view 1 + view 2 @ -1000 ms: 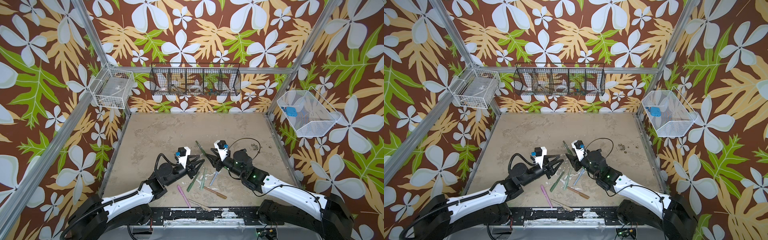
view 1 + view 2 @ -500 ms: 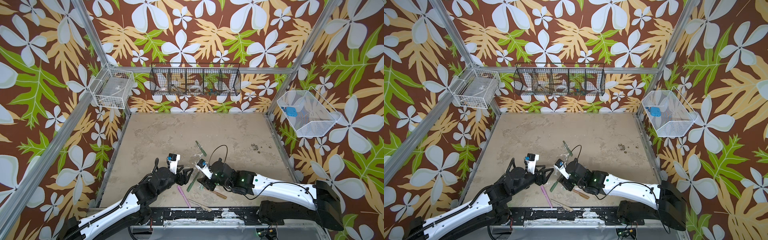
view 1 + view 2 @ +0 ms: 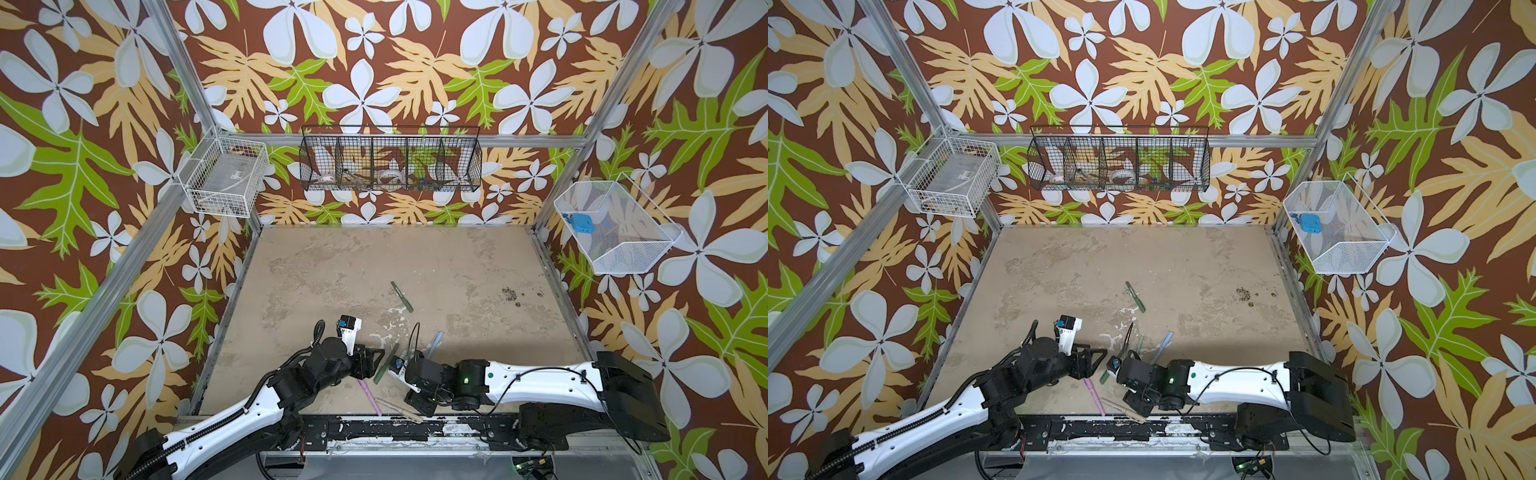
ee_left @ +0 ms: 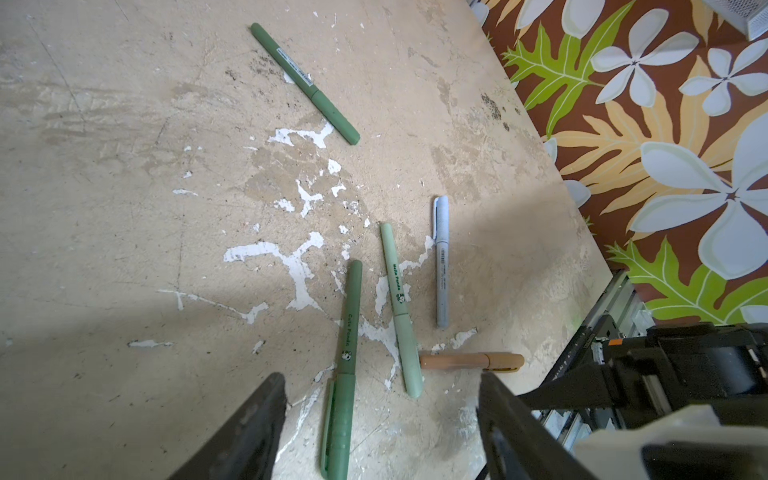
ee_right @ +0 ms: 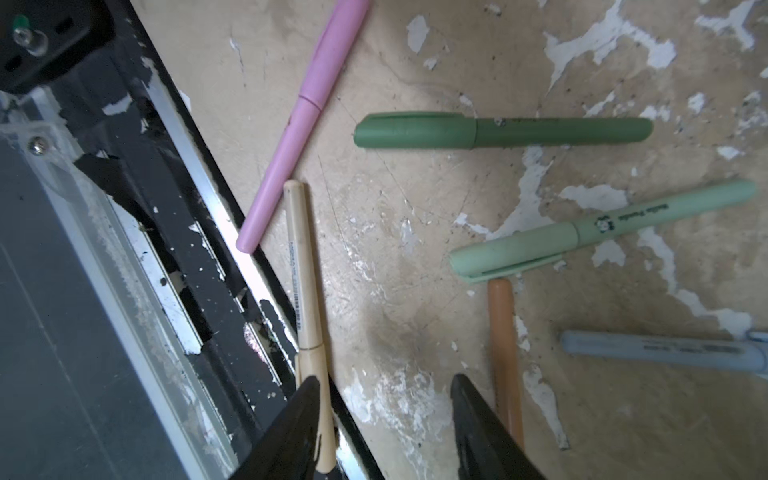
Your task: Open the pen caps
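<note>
Several capped pens lie on the table. My left gripper is open, hovering over the cap of a dark green pen. Beside that pen lie a light green pen, a light blue pen and a brown pen. My right gripper is open over bare table. One of its fingers covers part of the beige pen's cap. A pink pen lies by the front rail. Another dark green pen lies apart, farther back.
A black front rail edges the table close to the beige and pink pens. A black wire basket hangs on the back wall, with white wire baskets at left and right. Aluminium posts frame the cell.
Both grippers have drawn back from the table's middle toward the front rail. The left jaws have spread wider. The far dark green pen has stayed where it lay.
</note>
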### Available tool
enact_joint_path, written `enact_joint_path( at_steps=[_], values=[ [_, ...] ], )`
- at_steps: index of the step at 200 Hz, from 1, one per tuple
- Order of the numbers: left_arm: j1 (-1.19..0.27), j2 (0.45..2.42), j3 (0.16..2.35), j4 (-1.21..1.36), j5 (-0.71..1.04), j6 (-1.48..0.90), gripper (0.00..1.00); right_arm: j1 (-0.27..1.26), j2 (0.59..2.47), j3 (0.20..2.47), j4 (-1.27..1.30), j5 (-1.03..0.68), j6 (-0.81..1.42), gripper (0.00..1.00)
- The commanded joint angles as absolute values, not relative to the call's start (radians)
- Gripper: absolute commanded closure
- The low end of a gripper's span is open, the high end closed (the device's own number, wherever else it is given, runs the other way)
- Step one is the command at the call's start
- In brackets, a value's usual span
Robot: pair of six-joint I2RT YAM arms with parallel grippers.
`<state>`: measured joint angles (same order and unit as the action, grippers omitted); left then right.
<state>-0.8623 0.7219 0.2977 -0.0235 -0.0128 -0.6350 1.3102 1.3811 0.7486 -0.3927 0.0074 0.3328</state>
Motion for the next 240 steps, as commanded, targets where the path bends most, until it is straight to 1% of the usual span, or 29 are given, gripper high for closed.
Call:
enact_joint_path(
  at_steps=[1, 30, 48, 67, 93, 126, 142, 148, 168, 203, 222, 240],
  values=[
    [-0.863, 0.726, 0.288, 0.011, 0.005, -0.644, 0.26, 1.350, 1.427, 0.772, -0.412, 0.045, 0.342, 0.50],
    [-0.863, 0.715, 0.273, 0.020, 0.000, -0.647, 0.25, 1.410, 1.511, 0.821, -0.425, 0.089, 0.347, 0.53],
    [-0.864, 0.710, 0.270, 0.023, -0.002, -0.650, 0.25, 1.417, 1.549, 0.833, -0.412, 0.083, 0.348, 0.53],
    [-0.863, 0.709, 0.268, 0.026, -0.001, -0.651, 0.25, 1.426, 1.580, 0.839, -0.401, 0.081, 0.349, 0.57],
    [-0.864, 0.711, 0.267, 0.028, -0.002, -0.648, 0.25, 1.434, 1.603, 0.846, -0.385, 0.078, 0.351, 0.60],
    [-0.863, 0.712, 0.268, 0.030, -0.008, -0.646, 0.25, 1.435, 1.636, 0.850, -0.382, 0.088, 0.350, 0.66],
    [-0.863, 0.710, 0.269, 0.029, -0.008, -0.645, 0.25, 1.434, 1.646, 0.848, -0.383, 0.104, 0.352, 0.74],
    [-0.863, 0.710, 0.271, 0.028, -0.008, -0.645, 0.25, 1.435, 1.646, 0.847, -0.385, 0.110, 0.355, 0.76],
    [-0.863, 0.713, 0.278, 0.028, -0.015, -0.640, 0.25, 1.434, 1.643, 0.839, -0.382, 0.117, 0.360, 0.78],
    [-0.862, 0.730, 0.314, 0.027, -0.028, -0.624, 0.25, 1.395, 1.620, 0.816, -0.387, 0.126, 0.357, 0.91],
    [-0.862, 0.759, 0.398, -0.021, -0.062, -0.601, 0.24, 1.335, 1.558, 0.792, -0.376, 0.127, 0.350, 0.93],
    [-0.862, 0.790, 0.494, -0.047, -0.054, -0.574, 0.24, 1.269, 1.476, 0.795, -0.381, 0.142, 0.327, 0.94]
  ],
)
